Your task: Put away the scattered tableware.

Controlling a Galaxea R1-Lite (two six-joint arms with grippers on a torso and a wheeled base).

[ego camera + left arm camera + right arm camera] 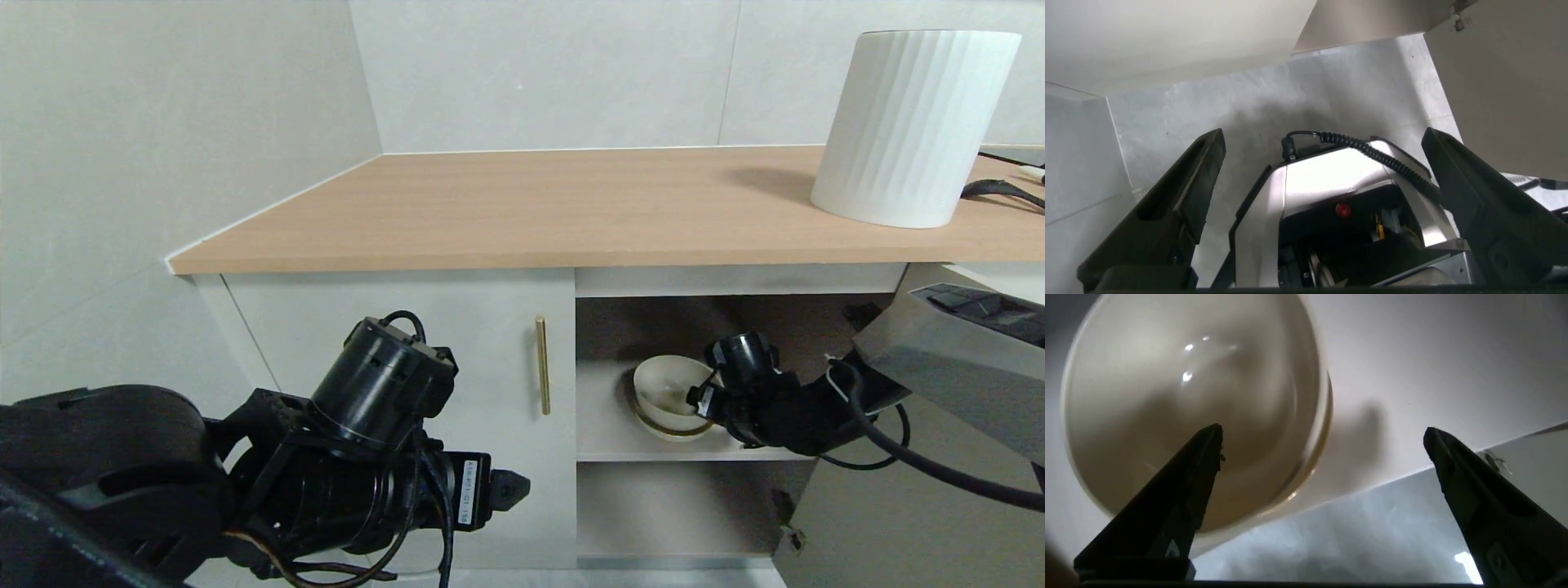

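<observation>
Bowl [669, 396], cream, rests tilted on the upper shelf [604, 437] of the open cabinet compartment, mouth facing outward. Right gripper [1323, 437] sits just beside its rim at 3 o'clock, jaws spread, grasping nothing. Left gripper [1323, 135] hangs at 7 o'clock of the bowl, before the closed door [408, 327], jaws released. White ribbed canister [910, 122] stands on the countertop [531, 204] at 1 o'clock.

Kitchen, domestic in kind. You face a wood-grain countertop [531, 204] set into a corner of pale tiled wall [571, 73]. Below it are white base cabinets: a closed door [408, 327] with a slim brass handle [542, 365], and an open compartment whose shelf [604, 429] carries a cream bowl [665, 392]. A white ribbed cylinder [910, 122] stands at the counter's right end.
</observation>
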